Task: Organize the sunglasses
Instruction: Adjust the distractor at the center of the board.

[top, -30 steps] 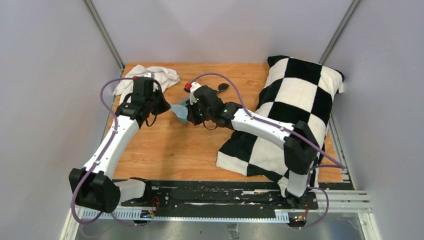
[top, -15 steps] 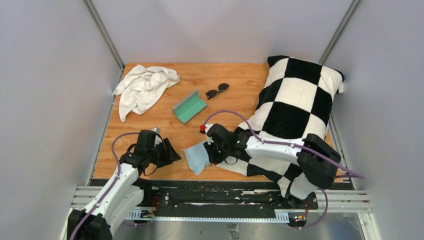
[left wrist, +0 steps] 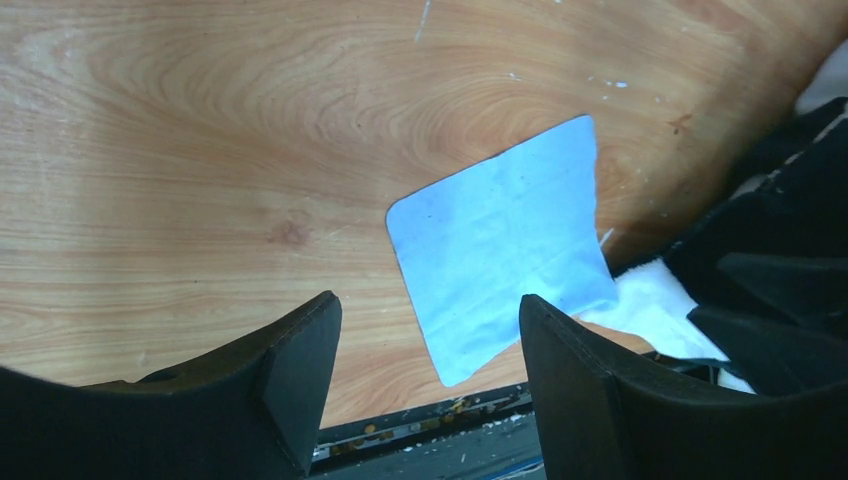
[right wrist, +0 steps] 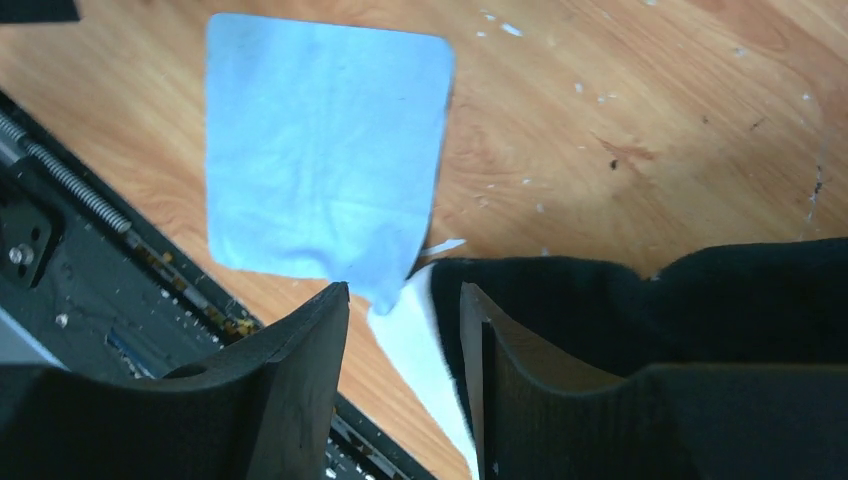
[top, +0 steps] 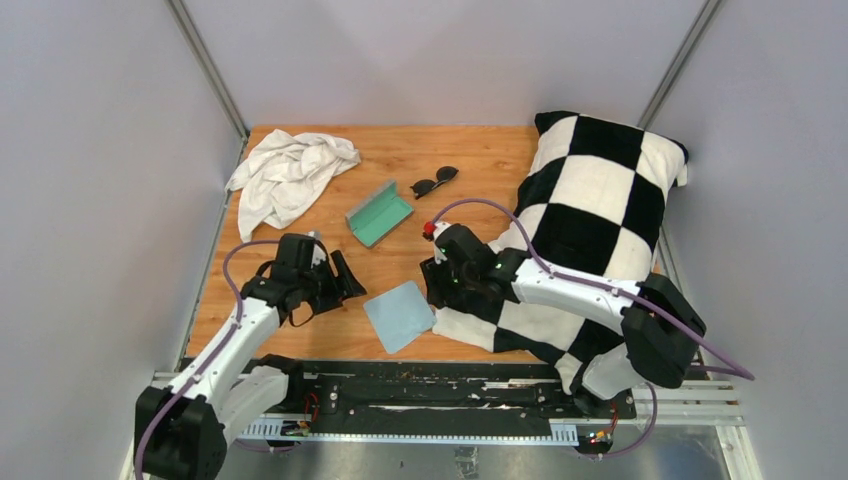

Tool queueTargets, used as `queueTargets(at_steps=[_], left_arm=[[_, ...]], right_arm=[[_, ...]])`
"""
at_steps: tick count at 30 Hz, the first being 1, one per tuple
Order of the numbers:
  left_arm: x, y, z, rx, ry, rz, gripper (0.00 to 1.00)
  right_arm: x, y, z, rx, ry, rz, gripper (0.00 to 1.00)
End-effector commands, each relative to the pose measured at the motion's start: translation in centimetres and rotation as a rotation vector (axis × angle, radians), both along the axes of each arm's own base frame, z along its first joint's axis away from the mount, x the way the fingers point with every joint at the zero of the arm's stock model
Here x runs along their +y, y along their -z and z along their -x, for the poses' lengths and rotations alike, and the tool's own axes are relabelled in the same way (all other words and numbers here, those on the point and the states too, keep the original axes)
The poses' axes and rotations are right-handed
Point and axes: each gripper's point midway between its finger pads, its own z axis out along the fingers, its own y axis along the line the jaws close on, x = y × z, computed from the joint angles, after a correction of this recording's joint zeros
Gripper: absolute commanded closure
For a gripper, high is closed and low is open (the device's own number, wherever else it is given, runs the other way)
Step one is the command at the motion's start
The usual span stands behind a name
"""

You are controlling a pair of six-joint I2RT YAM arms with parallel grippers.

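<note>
Both arms have drawn back from where we saw them a moment ago. The light blue cloth (top: 400, 315), which hung bunched at the right end effector (top: 436, 285) half a second back, now lies spread flat on the counter (top: 480, 160) near its front edge. A second ago both end effectors were up at the grey case (top: 379, 213).

We see the left end effector (top: 345, 283) just left of the cloth, jaws wide apart with nothing between them. Its wrist view looks down past both fingers onto the cloth and bare wood.

On the cloth's other side, the right end effector sits over the near corner of the checkered pillow (top: 590, 220). Its jaws stand apart at a narrower gap and they too hold nothing. Through that gap we see the cloth's corner meeting the pillow's white corner.

Toward the back of the counter the sunglasses (top: 435, 182) lie folded on the wood, just right of the case and apart from it, well away from both end effectors. We see the case lying open with its teal lining facing up. A crumpled white towel (top: 290, 170) occupies the far left corner.
</note>
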Motion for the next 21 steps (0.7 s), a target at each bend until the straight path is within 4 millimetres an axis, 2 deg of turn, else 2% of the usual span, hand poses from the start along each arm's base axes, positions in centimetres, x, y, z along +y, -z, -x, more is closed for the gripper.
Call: queueTargets(at_steps=[1,4,7,11,13,18,19,21], left_arm=[[-0.4,0.4,-1.0,-0.008,0.012,-0.023,0.3],[-1.0,1.0,-1.2,0.008,0.018,-0.021,0.31],[-1.6,2.1,-0.9,0.042,0.04,-0.042,0.33],[-2.0,3.2,-0.6,0.074,0.056,-0.066,0.37],[-2.0,3.4,-0.6,0.075,0.054,-0.066,0.37],[-2.1,3.6,-0.8,0.079,0.061,-0.071,0.37],[-2.1,3.7,-0.7,0.085,0.064,-0.078,0.37],[-2.1,3.9,-0.6,0.092,0.075,-0.088,0.37]], right_arm=[[-1.4,3.0,-0.4,0.143,0.078,0.024,0.5],[-2.7,5.1,-0.2,0.215,0.133,0.03,0.54],[-5.3,7.0,-0.4,0.237,0.204,0.086,0.56],[-10.7,8.6,-1.0,0.242,0.336,0.165,0.58],[-14.0,9.3,-1.2,0.247,0.411,0.195,0.58],[-19.4,8.8,-1.3,0.151,0.473,0.354,0.58],[-20.0,8.6,-1.3,0.143,0.484,0.377,0.58],[-19.4,7.9,-1.3,0.145,0.465,0.347,0.59]])
